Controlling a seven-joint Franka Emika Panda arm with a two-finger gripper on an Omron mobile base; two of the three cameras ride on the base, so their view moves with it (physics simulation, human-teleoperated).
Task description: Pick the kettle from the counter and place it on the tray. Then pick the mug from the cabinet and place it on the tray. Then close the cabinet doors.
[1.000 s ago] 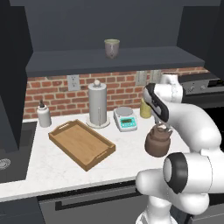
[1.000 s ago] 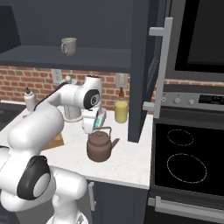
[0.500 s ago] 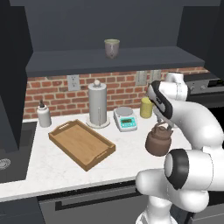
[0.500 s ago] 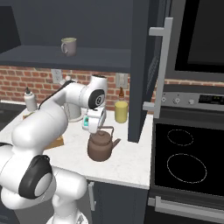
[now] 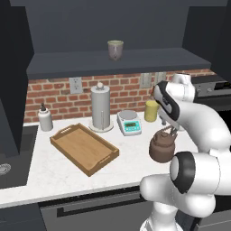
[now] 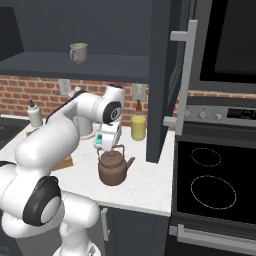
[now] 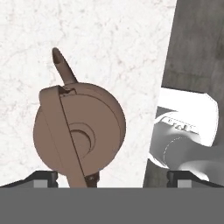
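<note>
One unlabelled brown kettle (image 7: pixel 78 133) on the counter (image 7: pixel 109 48), below spread fingers (image 7: pixel 46 176).

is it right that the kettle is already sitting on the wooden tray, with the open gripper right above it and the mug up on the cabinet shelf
Not quite. The kettle stands on the counter, well apart from the tray, as the left base view shows. The rest holds: the gripper is open right above it and the mug is on the cabinet shelf.
</note>
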